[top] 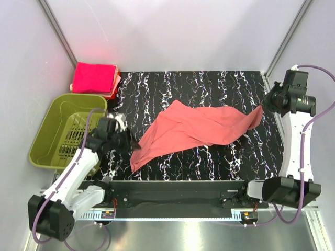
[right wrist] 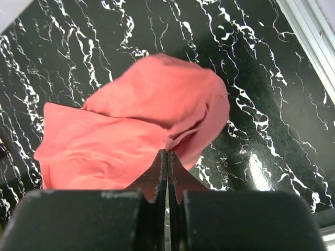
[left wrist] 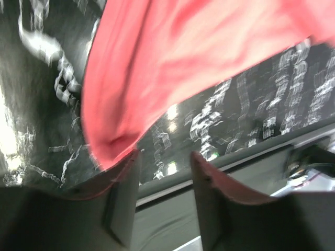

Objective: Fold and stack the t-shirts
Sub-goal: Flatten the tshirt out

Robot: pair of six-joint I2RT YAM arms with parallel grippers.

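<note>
Far right, right gripper tight on t-shirt.

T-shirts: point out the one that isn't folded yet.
The salmon t-shirt crumpled across the middle of the table, its right end pinched by the right gripper. The magenta shirts sit folded in a stack at the far left corner.

TOP: fixed, high behind the arm bases, facing down over the whole table, far | LEFT WRIST: low, very close, facing past the left fingers toward the table's near edge, blurred | RIGHT WRIST: close, facing down past the right fingers | SHARED: coral shirt and table in all three
</note>
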